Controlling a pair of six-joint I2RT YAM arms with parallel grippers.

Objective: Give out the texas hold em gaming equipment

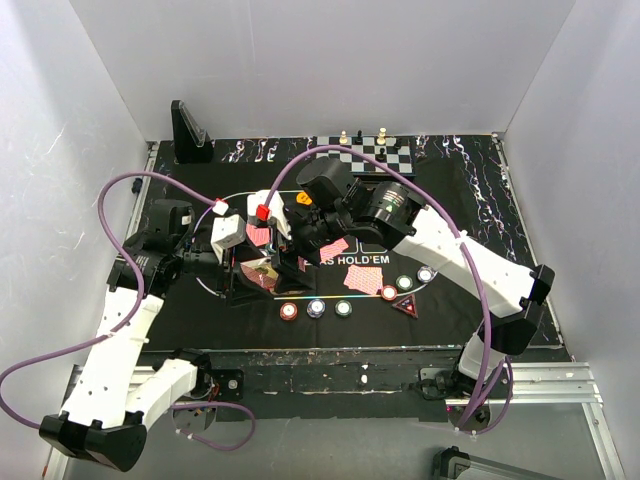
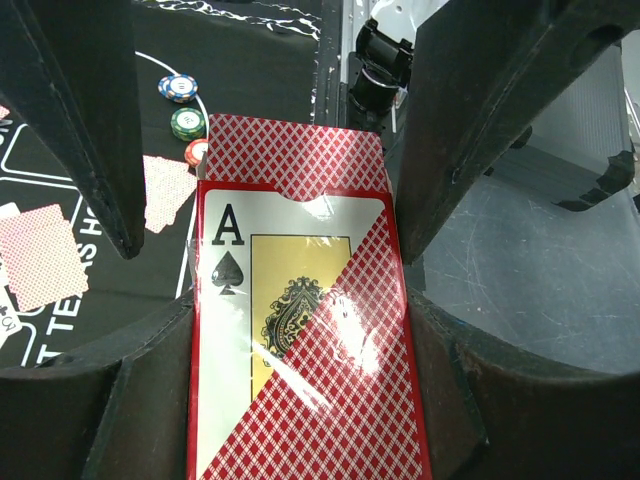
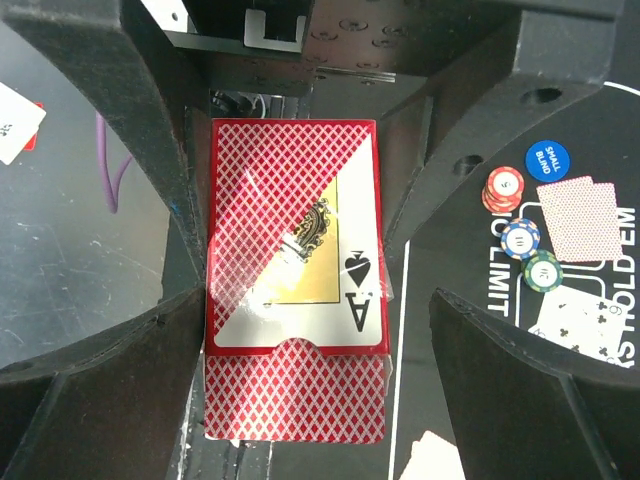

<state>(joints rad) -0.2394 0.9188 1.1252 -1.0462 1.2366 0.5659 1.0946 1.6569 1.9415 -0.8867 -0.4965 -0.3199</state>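
Chips [image 1: 316, 308] are seen in a row toward the counter's near edge, both arms meeting mid-counter. From the left wrist, the left tool [image 2: 300, 300] is clamped on the card box [image 2: 300, 350], cards protruding. From the right wrist, the right tool [image 3: 295, 290] straddles it; it is open. Glossy wrap judged slippery; protruding edges should be gripped.

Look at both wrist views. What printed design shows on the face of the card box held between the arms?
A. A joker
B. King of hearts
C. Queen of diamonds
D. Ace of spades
D: the card box bears a large letter A above a black spade, with red-patterned cards sticking out of its notched open end; the right wrist view shows the same markings upside down.
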